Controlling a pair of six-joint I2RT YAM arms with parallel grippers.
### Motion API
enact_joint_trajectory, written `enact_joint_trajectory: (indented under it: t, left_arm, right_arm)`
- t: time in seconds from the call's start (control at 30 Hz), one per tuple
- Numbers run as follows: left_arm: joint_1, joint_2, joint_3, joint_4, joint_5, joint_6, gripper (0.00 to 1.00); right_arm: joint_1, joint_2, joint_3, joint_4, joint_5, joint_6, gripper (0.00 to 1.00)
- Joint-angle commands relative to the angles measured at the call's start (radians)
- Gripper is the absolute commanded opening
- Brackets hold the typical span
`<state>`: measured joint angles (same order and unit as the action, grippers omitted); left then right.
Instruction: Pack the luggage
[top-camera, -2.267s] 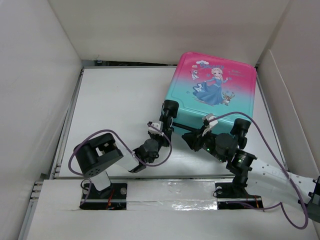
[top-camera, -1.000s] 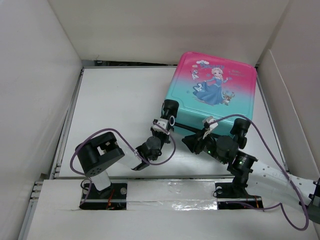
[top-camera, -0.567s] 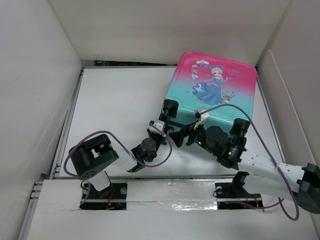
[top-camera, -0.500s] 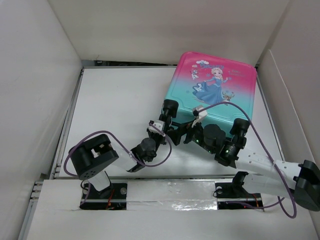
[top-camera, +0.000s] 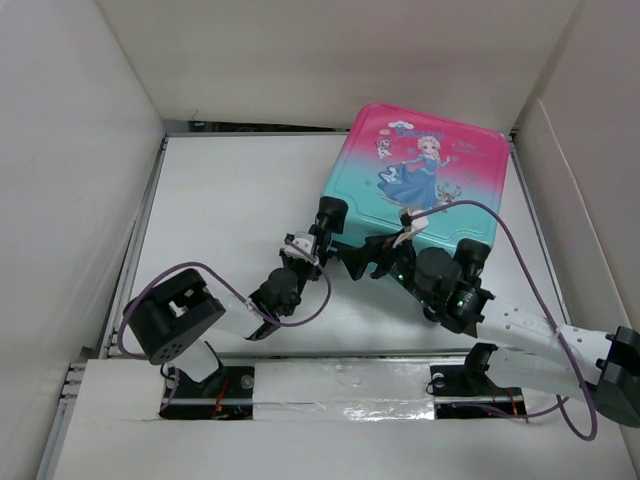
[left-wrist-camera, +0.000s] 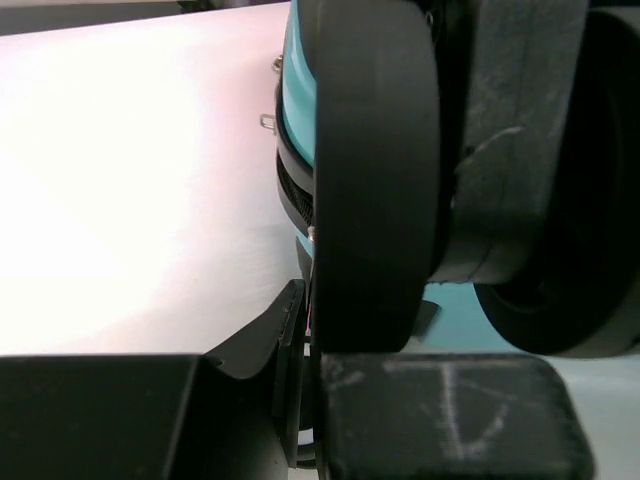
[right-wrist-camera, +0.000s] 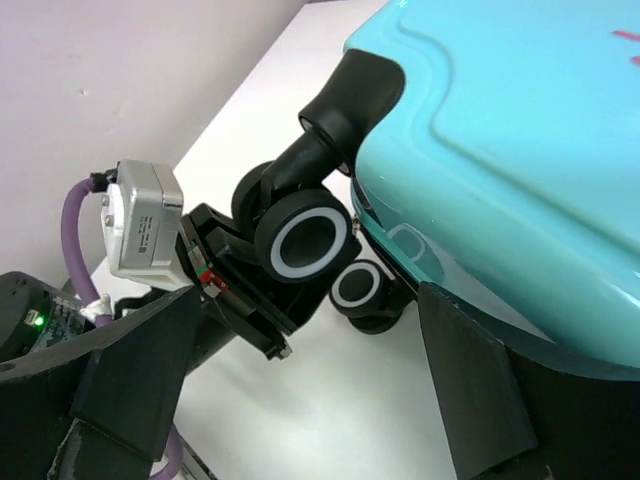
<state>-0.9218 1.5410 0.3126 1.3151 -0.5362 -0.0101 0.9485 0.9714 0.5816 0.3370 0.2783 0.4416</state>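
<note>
Suitcase (top-camera: 420, 185) is found closed and flat at the far right of the worktop (top-camera: 230, 200), print upward. Left fingers (left-wrist-camera: 440, 415) are shut and set against its near-left wheel (right-wrist-camera: 310, 245), judged to be steadying the shell, with the arm low and extended. Right fingers (right-wrist-camera: 140, 350) are spread wide and empty, aimed at the near teal edge.
</note>
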Motion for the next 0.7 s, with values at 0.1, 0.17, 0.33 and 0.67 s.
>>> enact_joint_trajectory:
  t: [0.1,0.17,0.33,0.67]
  left_arm:
    - [0.116,-0.105,-0.026,0.515,-0.116,0.058,0.00]
    - [0.139,-0.123,-0.035,0.503,-0.085,0.041,0.00]
    - [0.140,-0.153,-0.049,0.460,-0.064,0.015,0.00]
    - [0.158,-0.174,-0.086,0.466,-0.050,-0.030,0.00]
  right_arm:
    - [0.001,0.103,0.076,0.060,-0.010,0.051,1.00]
    - [-0.008,0.154,0.113,0.095,-0.013,0.100,1.00]
    - [-0.008,0.314,0.178,0.265,-0.063,0.218,1.00]
    - [-0.069,0.582,0.201,0.505,-0.149,0.549,1.00]
